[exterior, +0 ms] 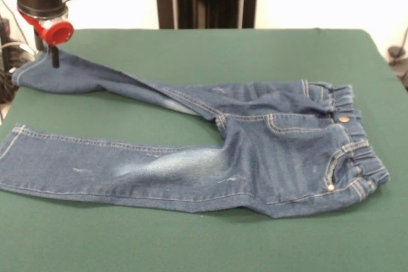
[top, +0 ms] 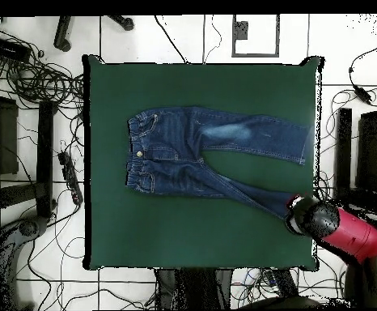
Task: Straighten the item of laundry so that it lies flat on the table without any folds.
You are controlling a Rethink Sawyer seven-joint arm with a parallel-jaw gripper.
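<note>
The item of laundry [exterior: 255, 151] is a small pair of blue jeans lying on the green table [exterior: 191, 234]. Its gathered waistband and brass button are at the right, and both legs stretch left. The near leg lies flat with a pale faded patch. The far leg is twisted narrow and runs to the far left corner. My gripper [exterior: 55, 57] stands right at that leg's cuff, touching or just above it; whether it grips the cloth is hidden. In the overhead view the jeans [top: 192, 150] spread across the table [top: 184, 235], and the gripper [top: 305, 215] covers the lower leg's end.
The cuff under the gripper lies close to the table's corner and edge [exterior: 13, 93]. Cables [top: 30, 81] and black stands [top: 2, 138] crowd the floor around the table.
</note>
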